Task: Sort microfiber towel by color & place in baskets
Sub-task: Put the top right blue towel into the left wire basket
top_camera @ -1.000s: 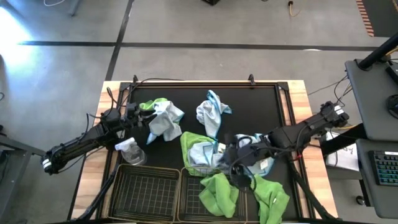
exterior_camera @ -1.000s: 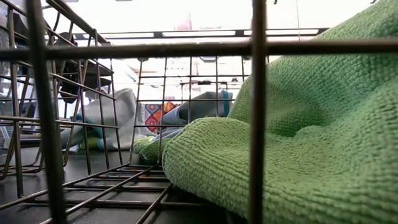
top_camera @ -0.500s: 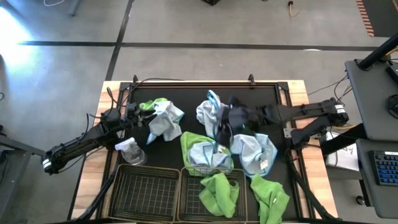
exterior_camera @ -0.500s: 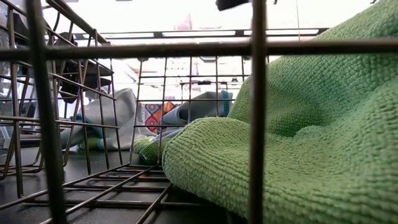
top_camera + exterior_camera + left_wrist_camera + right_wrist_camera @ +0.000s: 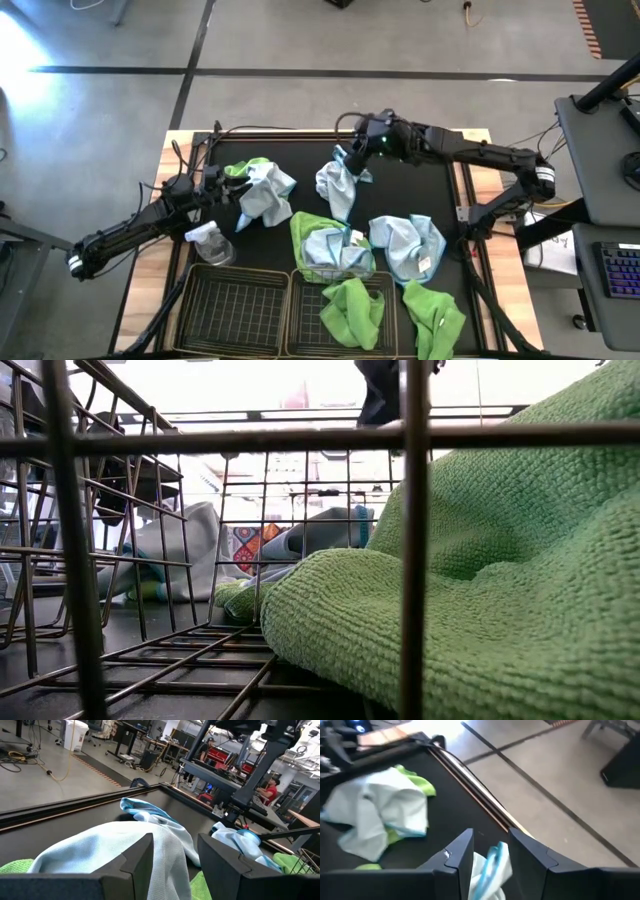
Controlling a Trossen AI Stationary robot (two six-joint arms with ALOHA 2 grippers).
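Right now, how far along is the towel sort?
Done: one green towel lies in the right basket; the left basket holds nothing. In hand: the right gripper is over the far blue towel, open, nothing gripped; the left gripper is open at the green-and-blue bundle. Left: those, the pile at the baskets' edge, another blue towel, another green towel.

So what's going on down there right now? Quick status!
Right gripper open above the far blue towel. Left gripper open at the green-and-blue bundle. One green towel in the right basket; spray bottle stands beside the left arm.
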